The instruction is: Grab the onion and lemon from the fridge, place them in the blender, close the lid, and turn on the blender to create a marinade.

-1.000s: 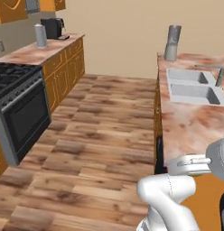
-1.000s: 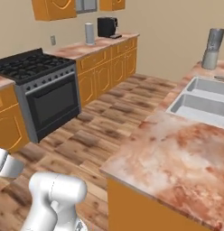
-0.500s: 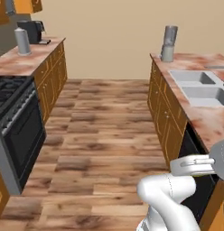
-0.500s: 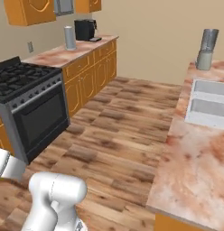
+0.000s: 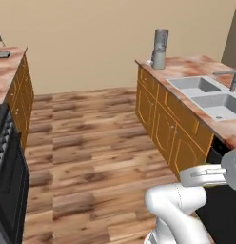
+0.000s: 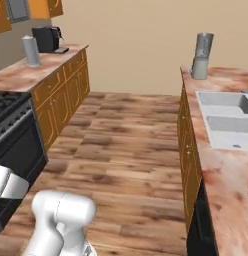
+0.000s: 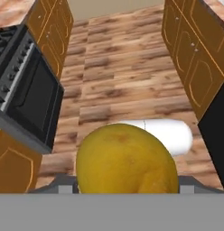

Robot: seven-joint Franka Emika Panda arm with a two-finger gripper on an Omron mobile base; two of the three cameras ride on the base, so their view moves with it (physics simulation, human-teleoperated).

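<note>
Right now the gripper holds the lemon, a round yellow fruit sitting between its fingers and very close to the hand camera. Below the gripper is the wooden floor. A black oven stands off to one side of it, and orange cupboards stand on the other side. Far ahead of the gripper, the grey blender stands on the pink counter, just past the sink.

One lemon, one blender, perhaps two sink basins.
</note>
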